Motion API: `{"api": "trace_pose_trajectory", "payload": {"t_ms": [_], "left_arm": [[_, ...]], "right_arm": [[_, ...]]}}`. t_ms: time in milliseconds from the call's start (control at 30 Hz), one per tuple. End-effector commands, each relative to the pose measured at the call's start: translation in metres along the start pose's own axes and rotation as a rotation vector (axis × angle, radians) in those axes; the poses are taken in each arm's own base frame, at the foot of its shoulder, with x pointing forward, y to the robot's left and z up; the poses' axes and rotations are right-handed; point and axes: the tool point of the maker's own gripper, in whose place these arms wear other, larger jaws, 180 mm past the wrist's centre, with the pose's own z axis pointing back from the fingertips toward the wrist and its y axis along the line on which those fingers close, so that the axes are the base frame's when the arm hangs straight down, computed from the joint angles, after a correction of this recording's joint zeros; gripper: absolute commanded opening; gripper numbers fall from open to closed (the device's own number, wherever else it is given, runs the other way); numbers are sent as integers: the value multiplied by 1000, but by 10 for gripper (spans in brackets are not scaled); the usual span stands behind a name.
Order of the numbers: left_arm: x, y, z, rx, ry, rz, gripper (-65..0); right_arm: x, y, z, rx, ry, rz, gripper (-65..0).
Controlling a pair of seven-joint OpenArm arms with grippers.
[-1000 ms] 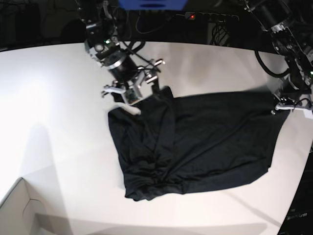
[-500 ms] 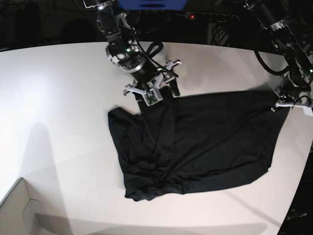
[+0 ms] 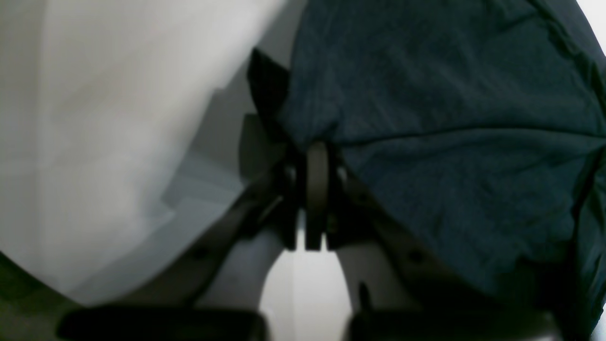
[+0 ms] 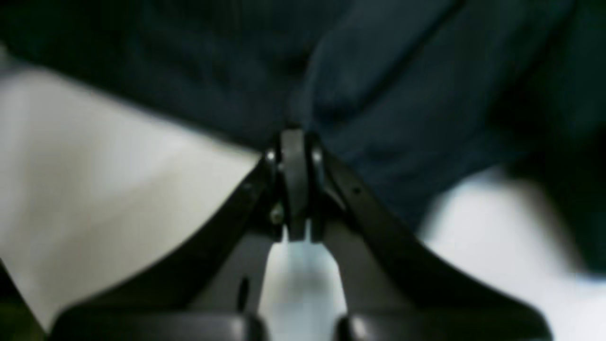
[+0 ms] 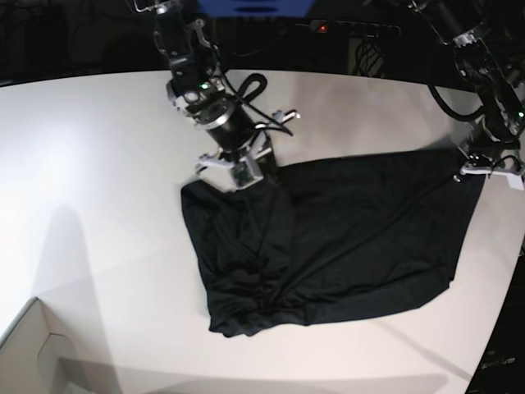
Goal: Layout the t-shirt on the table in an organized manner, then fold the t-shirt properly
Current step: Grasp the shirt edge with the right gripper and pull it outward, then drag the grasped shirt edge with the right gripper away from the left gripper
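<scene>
The black t-shirt (image 5: 344,238) lies spread on the white table (image 5: 98,164), bunched and wrinkled along its left and lower-left side. My right gripper (image 5: 250,174) is at the shirt's upper-left edge. In the right wrist view the jaws (image 4: 293,137) are shut, pinching the fabric edge (image 4: 402,94). My left gripper (image 5: 473,170) holds the shirt's upper-right corner near the table's right edge. In the left wrist view it (image 3: 316,151) is shut on the cloth (image 3: 450,94), which drapes from the tips.
A pale cardboard box corner (image 5: 29,353) sits at the lower left. Cables and a power strip (image 5: 353,27) run behind the table's far curved edge. The table's right edge passes just beyond the left gripper.
The right gripper has gone from open to shut at the shirt's upper-left edge, shifting slightly down and left. The left gripper and its corner have stayed put.
</scene>
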Motion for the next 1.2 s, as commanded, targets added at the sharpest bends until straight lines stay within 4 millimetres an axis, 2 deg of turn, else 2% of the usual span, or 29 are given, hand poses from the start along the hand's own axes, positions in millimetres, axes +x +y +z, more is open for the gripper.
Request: {"api": "trace_pose_trajectory", "payload": {"t_ms": [0,100,200,267,333,400,467,533,633,667,767,833,900,933,1033,1100,1167], "left_arm": [[18,-5,5,-11,-49,-16,-648],[15,-3,6,-8,-41,-17,-648],[10,1,7,-4,-29,-18,-648],[9,2,7,-2,-27,-19,-648],[7,3,7,1,-23,-19,-648],[11,6,9,8,-29,-29,-648],[10,11,10,20,-24,-39,-648],[11,13,11,24,-24,-41,-648],[10,14,11,25,-23,-41,-648],[10,14,11,25,-23,-41,-648],[10,14,11,25,-23,-41,-648],[11,13,11,24,-24,-41,-648],[11,13,11,23,-25,-40,-648],[11,13,11,23,-25,-40,-648],[11,13,11,24,-24,-41,-648],[11,13,11,24,-24,-41,-648],[11,13,11,24,-24,-41,-648]], "right_arm": [[42,-15,4,-36,-122,20,-650],[98,-62,21,-154,-248,84,-650],[146,-114,25,-266,-337,135,-650],[175,-152,21,-339,-369,151,-650],[205,-190,7,-396,-385,134,-650],[215,-236,-10,-448,-351,76,-650],[214,-268,-35,-461,-292,0,-650],[197,-296,-49,-470,-207,-53,-650],[168,-317,-62,-466,-96,-99,-650],[158,-321,-63,-465,-65,-114,-633],[128,-325,-64,-465,14,-146,-514],[105,-322,-56,-473,39,-142,-431],[97,-315,-42,-490,21,-113,-368],[90,-305,-34,-494,13,-97,-337],[88,-266,-12,-490,-43,-58,-278],[84,-231,-7,-444,-64,-37,-275],[72,-193,-7,-359,-49,-3,-282]]}}
